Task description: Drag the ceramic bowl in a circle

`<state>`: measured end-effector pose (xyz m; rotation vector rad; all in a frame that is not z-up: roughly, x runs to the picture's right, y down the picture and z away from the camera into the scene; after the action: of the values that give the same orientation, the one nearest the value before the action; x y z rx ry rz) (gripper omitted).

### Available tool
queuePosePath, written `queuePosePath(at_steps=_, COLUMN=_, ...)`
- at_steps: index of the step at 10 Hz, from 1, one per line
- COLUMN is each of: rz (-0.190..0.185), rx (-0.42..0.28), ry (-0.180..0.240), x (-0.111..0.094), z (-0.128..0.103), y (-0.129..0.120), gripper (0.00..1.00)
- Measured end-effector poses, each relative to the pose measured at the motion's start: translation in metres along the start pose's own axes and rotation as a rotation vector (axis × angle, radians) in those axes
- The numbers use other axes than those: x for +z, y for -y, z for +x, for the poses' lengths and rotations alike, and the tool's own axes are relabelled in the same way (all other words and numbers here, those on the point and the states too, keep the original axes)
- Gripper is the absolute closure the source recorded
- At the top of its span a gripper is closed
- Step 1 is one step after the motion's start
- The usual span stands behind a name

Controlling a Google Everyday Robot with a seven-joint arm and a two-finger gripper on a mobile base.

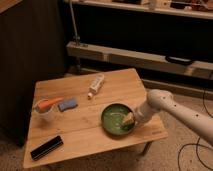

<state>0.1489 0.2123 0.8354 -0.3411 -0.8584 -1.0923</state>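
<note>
Gripper (128, 118) sat at the arm-side rim of the bowl (112, 120), which spread away beyond it; hold on the rim could not be told; step judged as engaging, next needing firm purchase before circling.

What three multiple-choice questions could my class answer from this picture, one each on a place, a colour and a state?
1. Where is the gripper?
A. at the left edge of the table
B. at the right inner side of the ceramic bowl
C. under the table

2. What colour is the ceramic bowl?
A. red
B. white
C. green

3. How is the white bottle placed?
A. lying on its side
B. standing upright
C. inside the bowl

Answers:
1 B, the arm reaches in from the right and the gripper sits over the bowl's right rim.
2 C, its glaze is glossy green.
3 A, it lies flat on the wooden tabletop, apart from the bowl.
</note>
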Motion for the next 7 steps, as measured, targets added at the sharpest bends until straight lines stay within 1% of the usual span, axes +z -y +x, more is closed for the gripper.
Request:
queuePosePath(at_steps=1, rz=-0.002, rx=0.002, ry=-0.004, x=-0.0013, z=0.0009, y=-0.0007, gripper=0.42)
queuePosePath(at_steps=2, rz=-0.002, rx=0.002, ry=-0.004, x=-0.0024, z=0.0012, y=-0.0004, gripper=0.47)
queuePosePath(at_steps=3, rz=-0.004, rx=0.000, ry=-0.004, x=-0.0030, z=0.0012, y=-0.0011, gripper=0.54)
queuePosePath(at_steps=4, rz=-0.005, rx=-0.001, ry=-0.002, x=-0.0019, z=0.0005, y=-0.0019, gripper=0.68)
queuePosePath(at_steps=5, rz=-0.005, rx=-0.002, ry=-0.001, x=-0.0021, z=0.0006, y=-0.0011, gripper=0.72)
queuePosePath(at_steps=6, rz=-0.005, rx=-0.002, ry=0.000, x=-0.0015, z=0.0006, y=-0.0007, gripper=0.74)
queuePosePath(at_steps=7, rz=-0.008, rx=0.000, ry=-0.012, x=-0.0051, z=0.0040, y=0.0013, gripper=0.75)
